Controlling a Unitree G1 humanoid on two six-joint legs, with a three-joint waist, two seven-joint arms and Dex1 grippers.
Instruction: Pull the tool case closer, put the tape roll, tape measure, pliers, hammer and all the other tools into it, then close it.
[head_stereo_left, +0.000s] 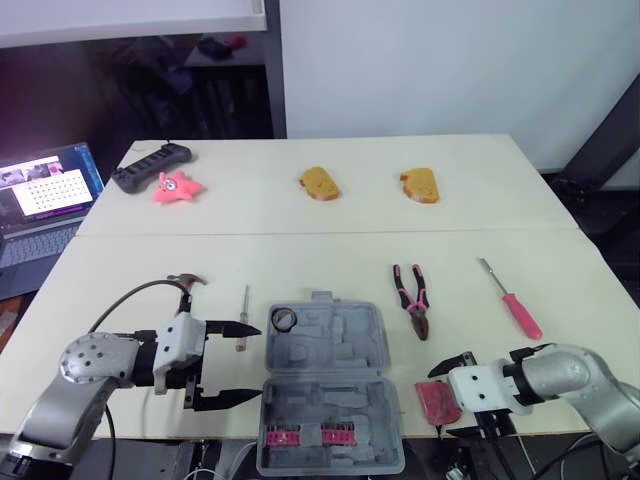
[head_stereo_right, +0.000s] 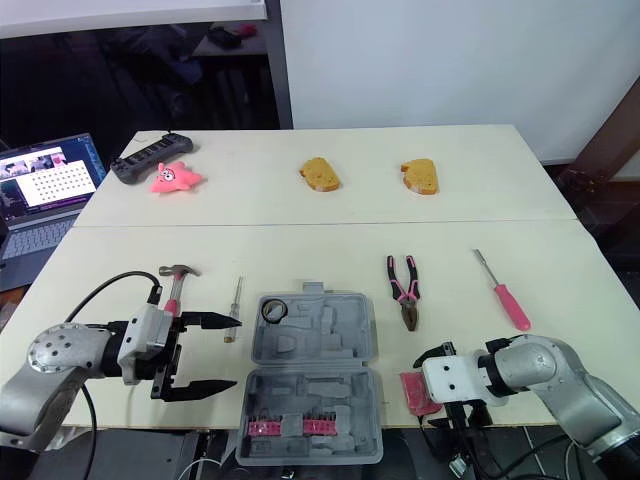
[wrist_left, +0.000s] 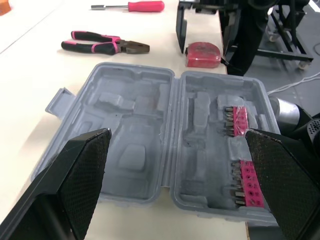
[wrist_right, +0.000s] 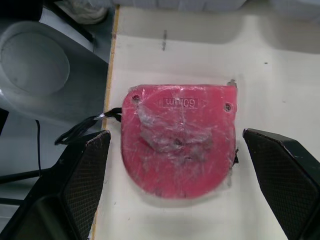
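We held left fingers (wrist_left: 82, 165) apart before the moulded grey tool case (wrist_left: 135, 120). Right fingers (wrist_right: 82, 170) gaped round the rounded red tape measure (wrist_right: 177, 140).

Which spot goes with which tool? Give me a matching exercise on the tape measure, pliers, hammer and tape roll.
1 tape measure
2 pliers
3 hammer
4 tape roll

A inside the open tool case
B left of the tool case, by the left gripper
C between the open fingers of the right gripper
D between the tool case and the screwdriver

Pairs: 1-C, 2-D, 3-B, 4-A
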